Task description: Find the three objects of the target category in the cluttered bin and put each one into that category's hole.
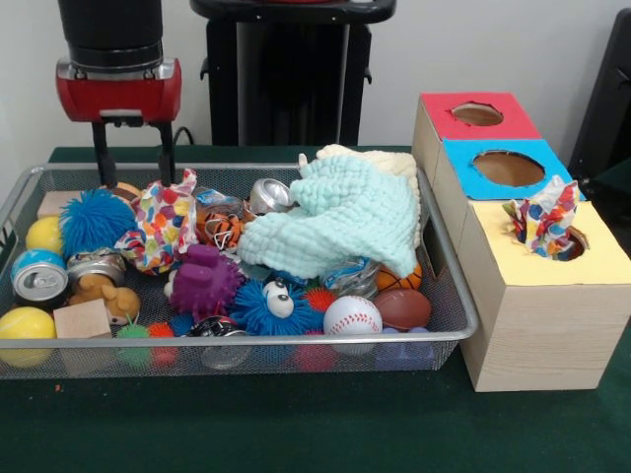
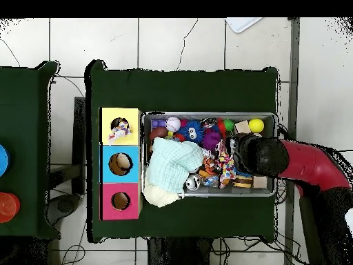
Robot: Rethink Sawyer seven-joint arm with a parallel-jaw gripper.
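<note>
The wire-mesh bin (image 1: pixel 463 296) is full of toys and also shows in the overhead view (image 2: pixel 200 115). One polka-dot cloth (image 1: pixel 163 222) (image 2: pixel 225 165) lies bunched in its left part, seen from above near the arm. Another polka-dot cloth (image 1: pixel 544 219) sticks half out of the hole (image 1: pixel 570 246) in the yellow-topped box (image 1: pixel 592 261); it shows there from above too (image 2: pixel 121 128). No third one shows. My gripper (image 1: pixel 133 168) hangs open and empty over the bin's far left, above and left of the cloth in the bin. In the overhead view the arm (image 2: pixel 262 155) hides it.
A mint-green waffle cloth (image 1: pixel 340 222) and a cream one (image 1: pixel 385 163) cover the bin's right part. A blue fuzzy ball (image 1: pixel 96 219), purple spiky toy (image 1: pixel 204 281), baseball (image 1: pixel 352 315), cans and yellow balls surround the dotted cloth. Blue-topped (image 1: pixel 503 168) and red-topped (image 1: pixel 478 113) boxes stand behind the yellow one.
</note>
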